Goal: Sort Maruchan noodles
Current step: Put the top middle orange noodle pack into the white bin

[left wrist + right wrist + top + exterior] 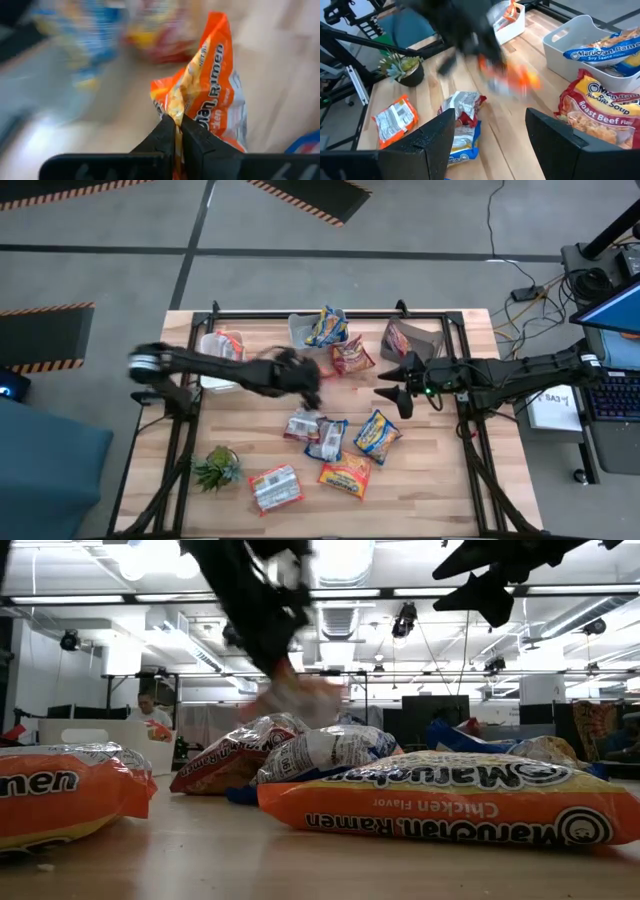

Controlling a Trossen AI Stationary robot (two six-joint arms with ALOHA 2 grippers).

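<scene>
We found the left gripper (177,131) with jaws clamped on a crinkly orange-and-white plastic ramen packet (210,100), its long axis running straight out ahead of them, while the right gripper (490,137) hung nearby with jaws apart.

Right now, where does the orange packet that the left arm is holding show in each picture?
High view: mid-table, mostly hidden under the left end effector.
Low view: the orange packet is a blur in the upper middle, hanging above the table.
Left wrist view: centre, pinched by the shut fingers.
Right wrist view: an orange blur at centre.
Landmark: the plant, seen in the high and right wrist views only.
</scene>
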